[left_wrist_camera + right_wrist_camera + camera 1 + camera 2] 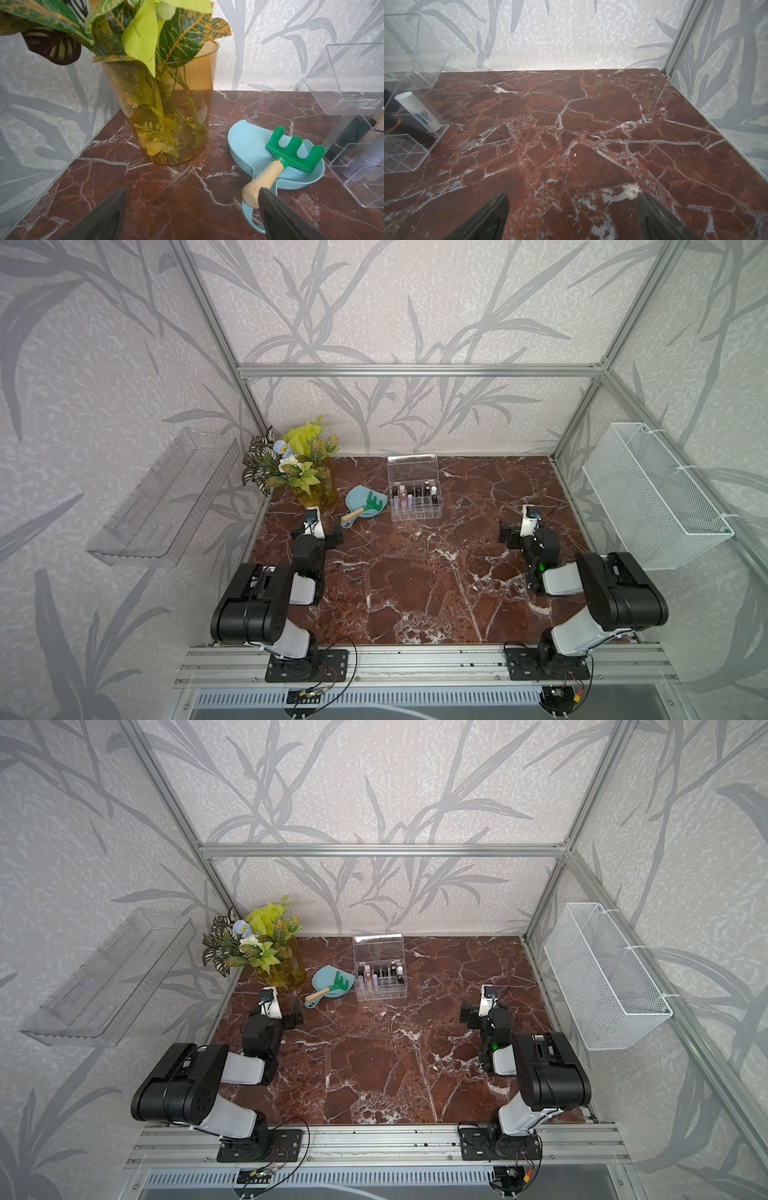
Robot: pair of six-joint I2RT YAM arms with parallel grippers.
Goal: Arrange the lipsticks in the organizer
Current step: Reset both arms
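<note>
The clear organizer (417, 512) (382, 992) stands at the back middle of the marble table with its lid (412, 468) raised. Several lipsticks (417, 494) (383, 974) stand upright in its rear compartments: dark, lilac, pale pink and one white. The front compartments look empty. My left gripper (320, 529) (192, 193) is open over bare table to the organizer's front left. My right gripper (525, 526) (572, 197) is open over bare table to its front right. The right wrist view shows the white lipstick (417, 111) and a dark one (411, 129) in the organizer's corner (402, 158).
An amber vase of artificial plants (316, 489) fills the back left corner. A blue dustpan (359, 497) with a green toy rake (372, 502) lies between the vase and the organizer; the rake's wooden handle (261, 185) ends beside one left finger. A clear wall tray (162, 497) hangs left, a white wire basket (652, 497) right.
</note>
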